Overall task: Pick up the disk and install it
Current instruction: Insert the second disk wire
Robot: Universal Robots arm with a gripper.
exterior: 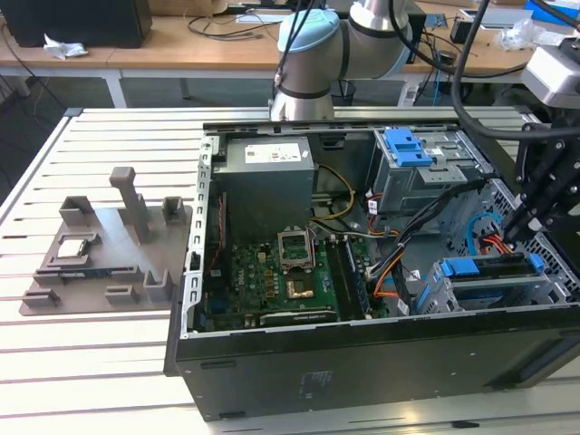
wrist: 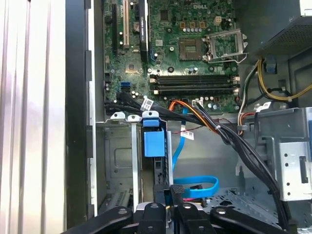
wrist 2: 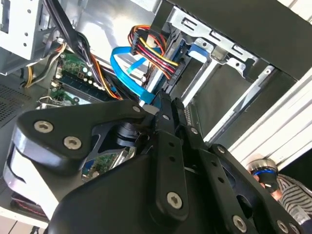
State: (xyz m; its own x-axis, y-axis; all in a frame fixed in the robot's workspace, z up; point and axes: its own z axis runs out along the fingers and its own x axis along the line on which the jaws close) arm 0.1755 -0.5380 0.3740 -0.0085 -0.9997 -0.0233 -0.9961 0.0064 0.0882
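Your disk (exterior: 494, 272), edged in blue, sits upright in the drive bay at the computer case's (exterior: 362, 362) front corner, on the exterior view's right. Your gripper (exterior: 524, 228) is directly above it, fingers closed together just at its rear edge.

gripper (wrist: 176, 195) lowered — fingers together

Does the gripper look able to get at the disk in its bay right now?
Probably yes: the gripper hangs right at the disk's exposed edge, and the blue cable lies beside it, not across.
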